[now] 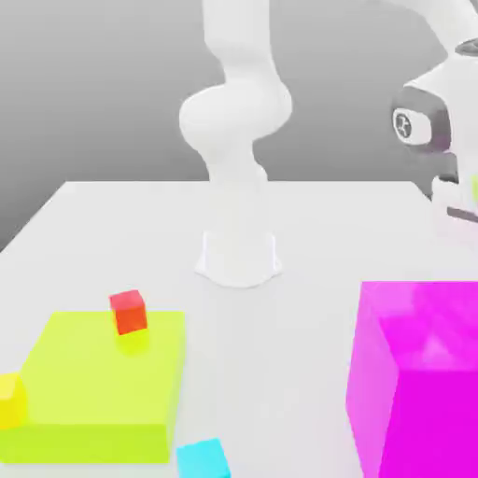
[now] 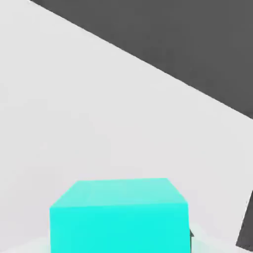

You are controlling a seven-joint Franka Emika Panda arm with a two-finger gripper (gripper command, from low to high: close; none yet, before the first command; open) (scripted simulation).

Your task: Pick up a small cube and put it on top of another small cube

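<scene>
Teal-green small cube (image 2: 118, 215) clamped in the gripper (image 1: 455, 201), upper right; next, carry to small red cube (image 1: 129, 311).

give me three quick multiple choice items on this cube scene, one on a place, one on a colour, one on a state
1. Where does the small red cube sit?
A. on the flat yellow-green block
B. on the big magenta block
C. against the arm's base

2. What colour is the small cube at the yellow-green block's edge on the exterior view's left?
A. magenta
B. yellow
C. white

3. What is the state of the gripper?
A. wide open above the table
B. shut with nothing in it
C. shut on the teal-green cube

Answers:
1. A, the red cube stands on the flat block's top.
2. B, the yellow cube is clearly yellow.
3. C, in the hand view the teal-green cube sits close under the camera, off the table, so it appears gripped.
</scene>
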